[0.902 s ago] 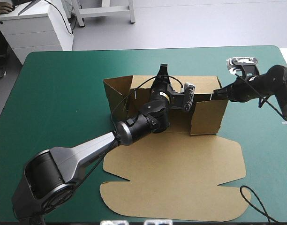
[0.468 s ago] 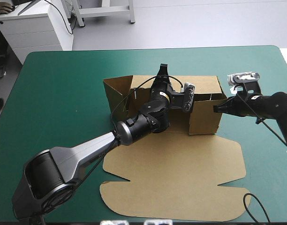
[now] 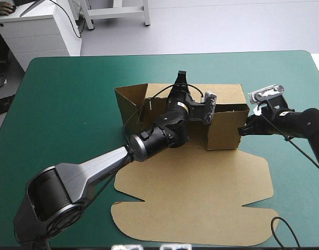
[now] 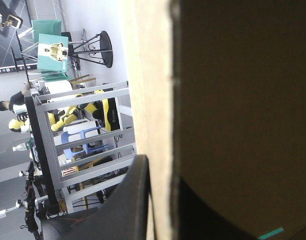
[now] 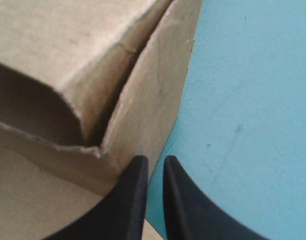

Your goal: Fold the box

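Note:
The brown box (image 3: 196, 198) lies mid-table, its lid flat toward the near edge and its walls raised on the far part. My left arm reaches over the box's floor, and my left gripper (image 3: 181, 78) is at the top of the back wall. In the left wrist view the left gripper (image 4: 160, 170) is shut on the box (image 4: 153, 75), with the board's edge between the black fingers. My right gripper (image 3: 243, 128) is slightly open, its tips against the outside of the right wall (image 3: 227, 130). The right wrist view shows the right gripper (image 5: 154, 160) low at the box's corner (image 5: 143, 120).
The teal-green cover (image 3: 71, 104) spreads wide on the box's left. A narrower strip of cover (image 5: 243, 100) lies between the right wall and the table's right edge, where my right arm (image 3: 305, 125) rests. The left wall (image 3: 129, 101) stands splayed outward.
My right gripper has come down from the right wall's top edge to its outer face. The wall has shifted a little inward. The left arm has not moved.

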